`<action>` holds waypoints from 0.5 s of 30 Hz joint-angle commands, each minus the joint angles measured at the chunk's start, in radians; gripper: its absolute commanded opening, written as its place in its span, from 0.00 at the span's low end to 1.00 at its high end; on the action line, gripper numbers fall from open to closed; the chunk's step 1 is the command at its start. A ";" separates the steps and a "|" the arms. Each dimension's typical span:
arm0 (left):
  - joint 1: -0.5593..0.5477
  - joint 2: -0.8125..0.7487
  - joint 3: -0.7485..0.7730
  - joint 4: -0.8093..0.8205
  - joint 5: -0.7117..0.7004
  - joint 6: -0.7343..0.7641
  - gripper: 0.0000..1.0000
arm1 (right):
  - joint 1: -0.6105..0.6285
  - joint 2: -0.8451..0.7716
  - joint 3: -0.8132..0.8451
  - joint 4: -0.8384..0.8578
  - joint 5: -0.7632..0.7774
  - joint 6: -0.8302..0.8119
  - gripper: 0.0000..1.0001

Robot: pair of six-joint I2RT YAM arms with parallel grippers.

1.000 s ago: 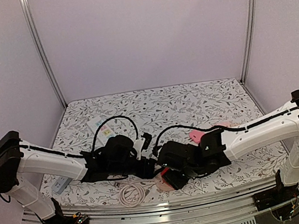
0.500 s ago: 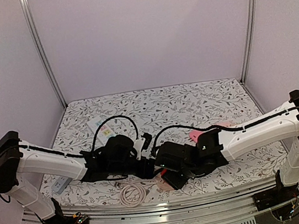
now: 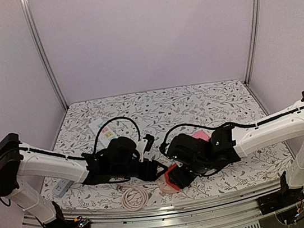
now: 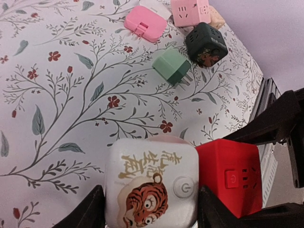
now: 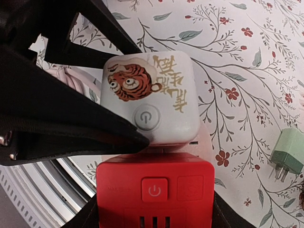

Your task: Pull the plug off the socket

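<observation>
The socket is a white cube (image 4: 149, 185) with a tiger picture and a round power button. My left gripper (image 4: 151, 209) is shut on its two sides. Against its button side sits the plug, a red cube (image 5: 154, 190) with a square power button, which my right gripper (image 5: 154, 216) is shut on. In the right wrist view only a narrow gap separates the white cube (image 5: 152, 107) from the red one, with short links bridging it. From above, both grippers meet near the table's front edge, and the red cube (image 3: 175, 177) shows under the right wrist.
Beyond the cubes lie a green adapter (image 4: 172, 66), a dark cube (image 4: 205, 43), a flat pink adapter (image 4: 145, 23) and a pink cube (image 4: 190, 10). A coiled white cable (image 3: 134, 197) lies at the front edge. A white power strip (image 3: 102, 131) sits behind the left arm.
My right wrist has shifted right and back a little, and more of the red cube now shows from above. The left arm has held still.
</observation>
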 commanded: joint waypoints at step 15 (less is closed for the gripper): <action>-0.021 0.066 -0.034 -0.249 0.006 -0.006 0.40 | 0.118 0.126 0.223 -0.113 0.147 -0.072 0.36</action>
